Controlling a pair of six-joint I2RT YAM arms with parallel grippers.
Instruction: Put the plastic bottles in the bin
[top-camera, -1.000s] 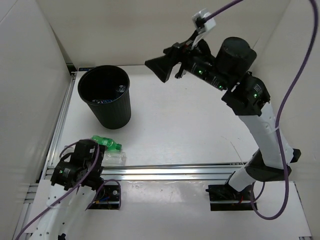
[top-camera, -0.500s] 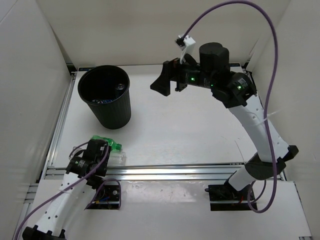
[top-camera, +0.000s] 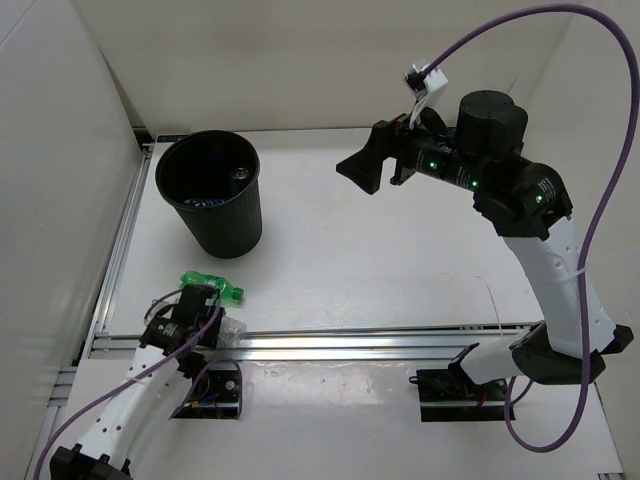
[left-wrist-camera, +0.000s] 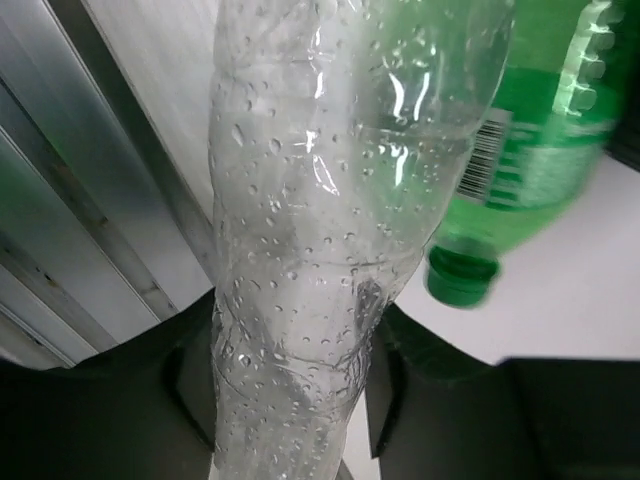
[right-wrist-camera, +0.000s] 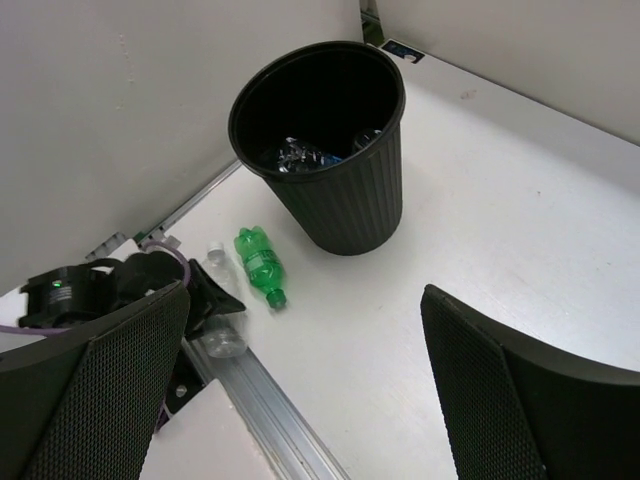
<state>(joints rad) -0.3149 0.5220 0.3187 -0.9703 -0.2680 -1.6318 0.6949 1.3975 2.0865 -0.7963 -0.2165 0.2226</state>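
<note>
open table between bin and right hand; green bottle beside left hand

The left gripper has come down to the clear bottle. Its fingers, spread wide a moment ago, now clamp the bottle's body. The right gripper has swung to the right, farther from the bin.

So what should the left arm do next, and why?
Probably lift straight up. The left tool is shut on the clear bottle, which lies beside the green bottle, and the bin stands farther back with a tall wall, so the bottle must rise before it can go over the rim.
</note>
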